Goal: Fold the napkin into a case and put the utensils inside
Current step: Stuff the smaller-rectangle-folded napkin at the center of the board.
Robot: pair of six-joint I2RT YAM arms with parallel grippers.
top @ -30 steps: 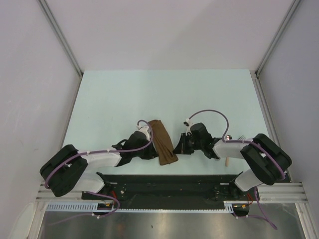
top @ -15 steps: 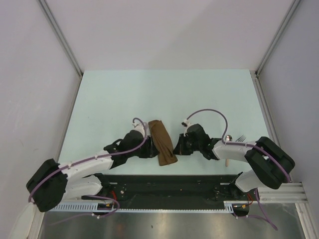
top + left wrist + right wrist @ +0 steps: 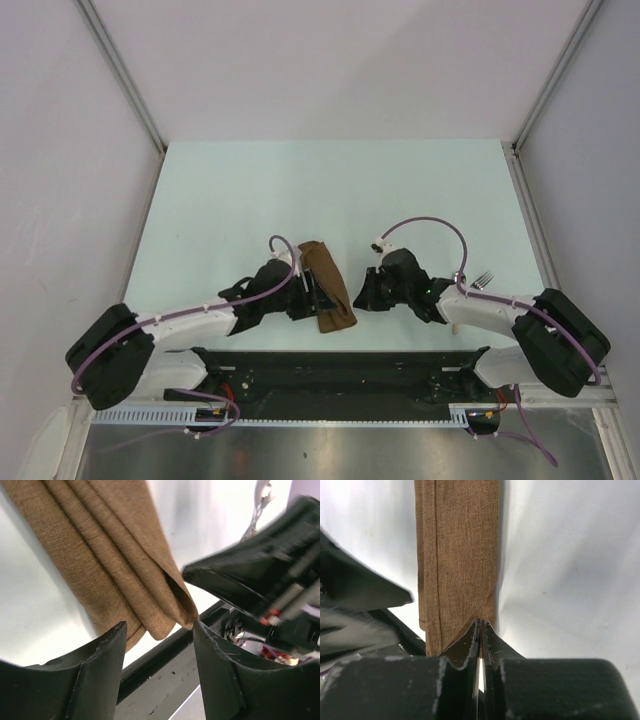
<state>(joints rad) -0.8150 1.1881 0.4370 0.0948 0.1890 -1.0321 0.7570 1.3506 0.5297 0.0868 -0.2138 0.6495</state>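
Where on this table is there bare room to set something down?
The far half of the table, beyond the napkin, is bare from side to side. The near middle is crowded: the left gripper and right gripper flank the napkin, and a fork lies beside the right arm.

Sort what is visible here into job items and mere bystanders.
Job items:
folded brown cloth napkin
silver metal fork

Bystanders (fixtures, none loose):
black base plate
grey metal sheet
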